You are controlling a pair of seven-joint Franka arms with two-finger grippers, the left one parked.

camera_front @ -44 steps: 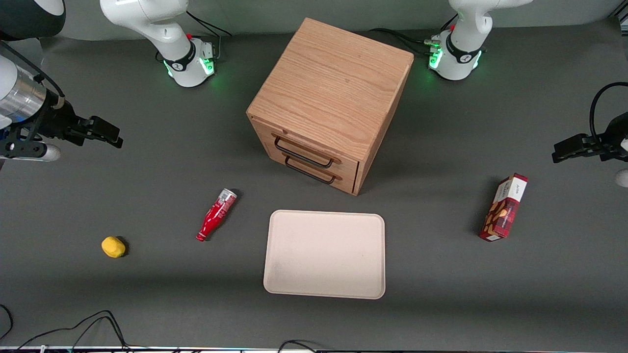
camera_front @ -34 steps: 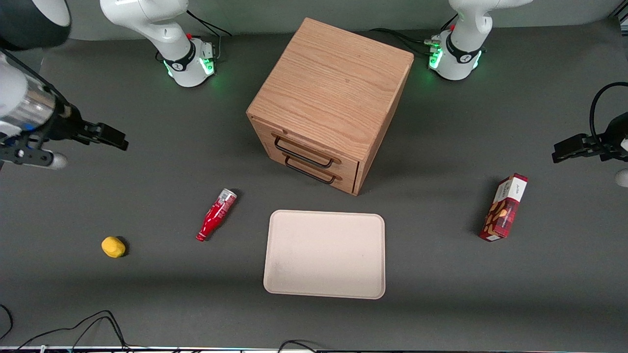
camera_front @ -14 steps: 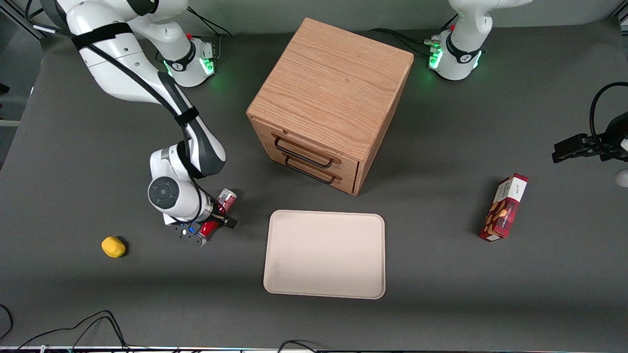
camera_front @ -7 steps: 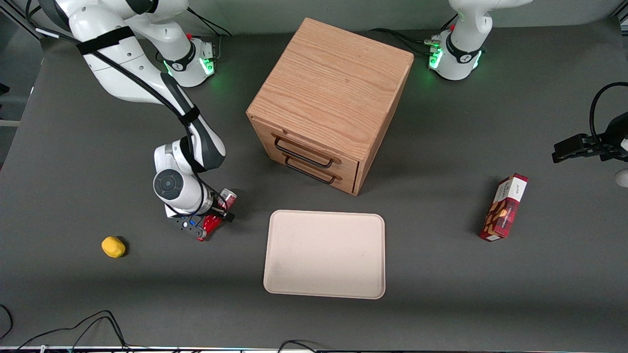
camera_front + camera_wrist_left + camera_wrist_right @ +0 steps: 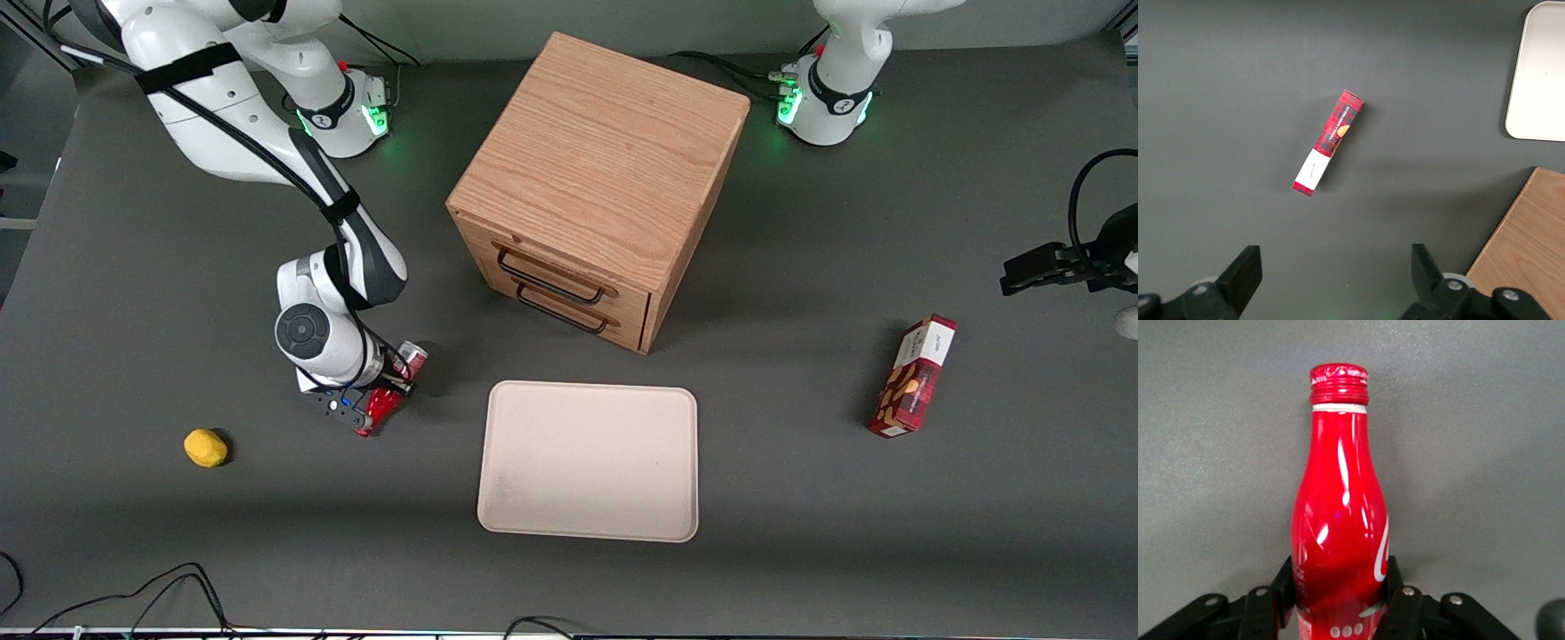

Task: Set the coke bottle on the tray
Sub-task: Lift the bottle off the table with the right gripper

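The coke bottle point(image 5: 1339, 513) lies flat on the table point(image 5: 178, 533), just beside the tray point(image 5: 588, 460) toward the working arm's end. Your gripper point(image 5: 1341, 597) pinches its wide body from both sides, likely because the neck gives less purchase.

The gripper point(image 5: 388, 388) and wrist cover the middle of the coke bottle point(image 5: 382, 404) in the front view, leaving only its two ends showing. In the right wrist view the bottle's base beneath the fingers point(image 5: 1399, 600) is cut off at the edge.
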